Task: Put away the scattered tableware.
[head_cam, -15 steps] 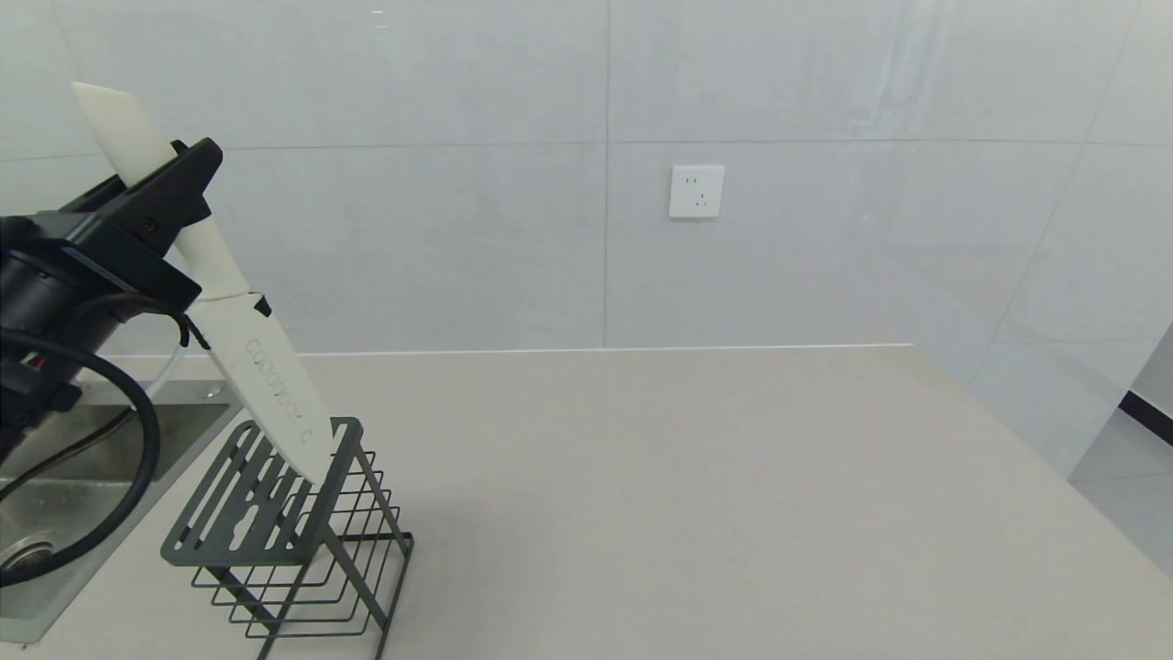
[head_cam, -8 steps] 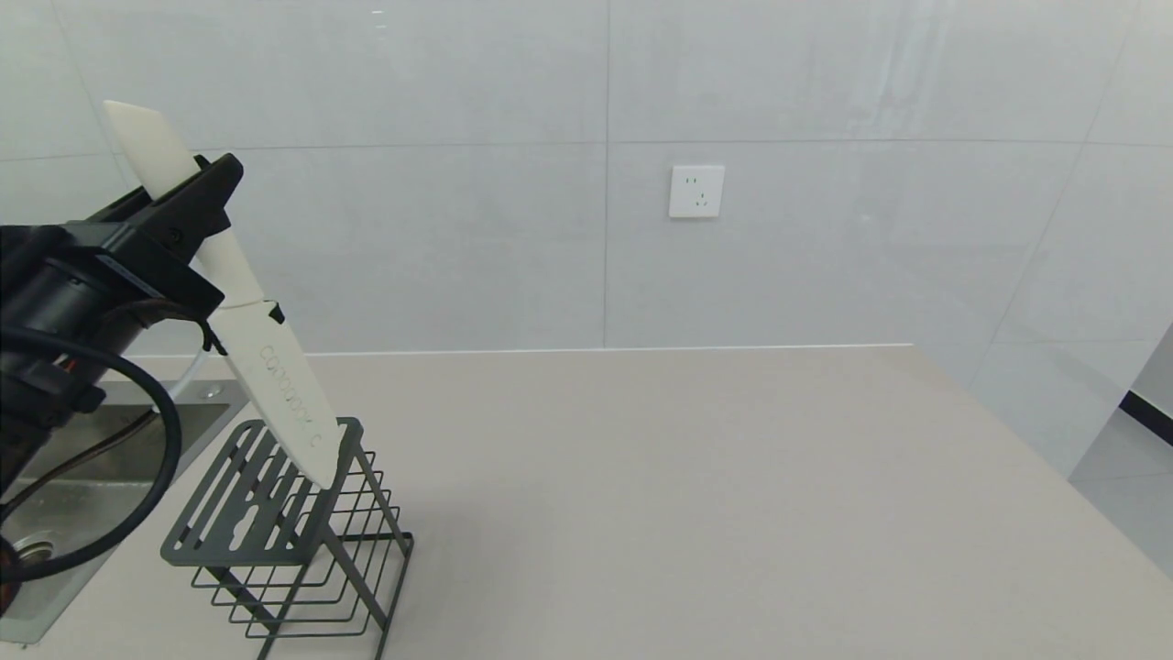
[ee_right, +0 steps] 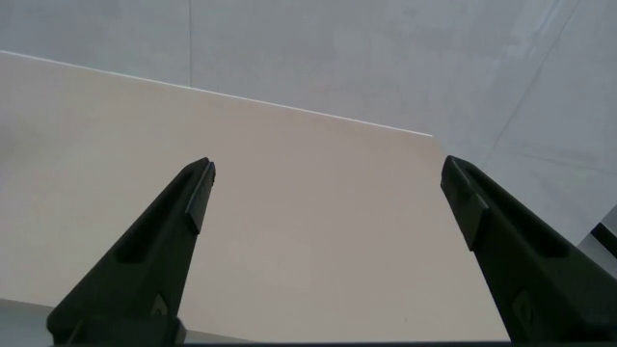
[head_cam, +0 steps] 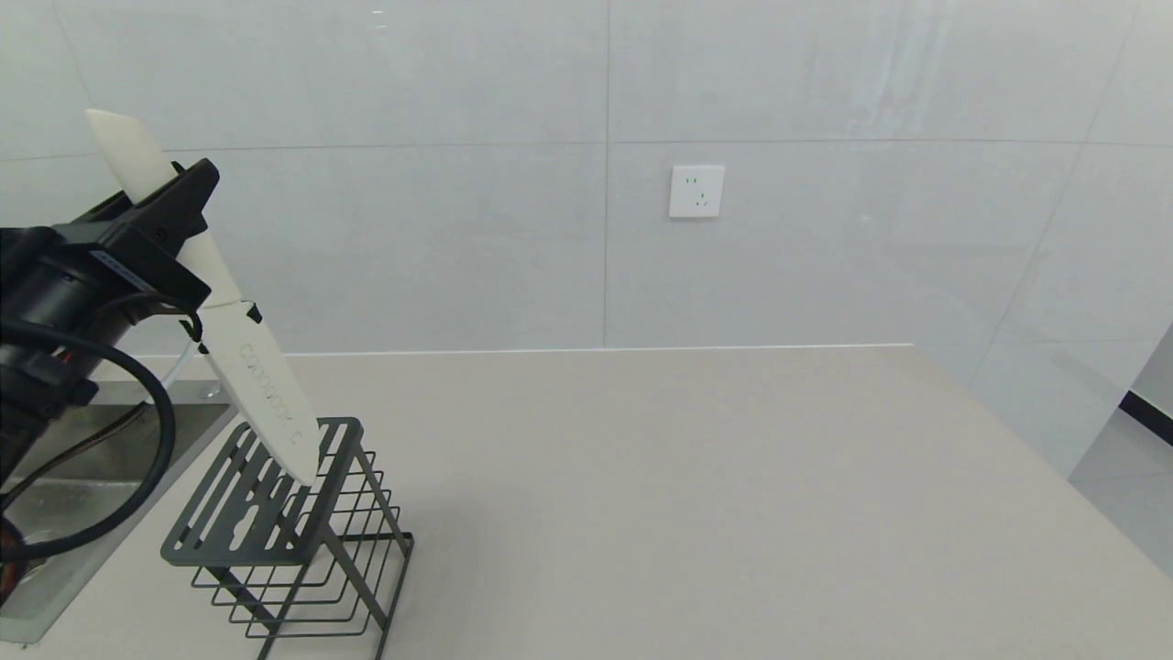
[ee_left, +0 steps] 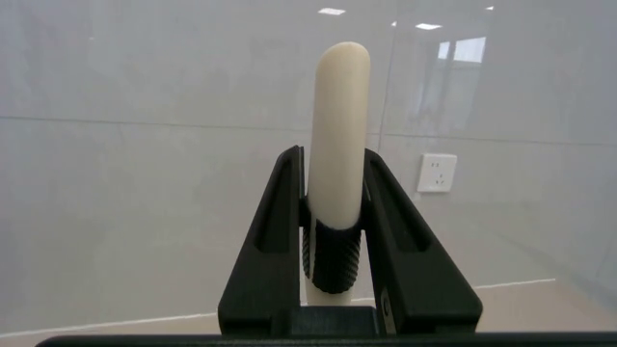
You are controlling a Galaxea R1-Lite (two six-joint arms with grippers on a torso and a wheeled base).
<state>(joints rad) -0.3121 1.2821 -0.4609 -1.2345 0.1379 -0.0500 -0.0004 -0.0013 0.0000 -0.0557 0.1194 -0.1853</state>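
You've got the beige countertop (head_cam: 696, 495) with a steel sink (head_cam: 64, 495) at its left end, and the black wire knife rack (head_cam: 266, 513) stands just beside the sink. Your left gripper (head_cam: 188, 197) is pinching the cream handle of the white knife (head_cam: 261, 394), which is tilted blade-down with its tip at the rack's slotted top; can't tell if it's in a slot, and small grey lettering runs along the blade. Your right gripper (ee_right: 328, 173) hangs spread wide over bare counter, and there's a white wall socket (head_cam: 696, 191) behind.

A white socket (head_cam: 696, 191) sits on the tiled wall (head_cam: 825, 92) behind a beige countertop (head_cam: 733, 504) with a steel sink (head_cam: 64, 497).
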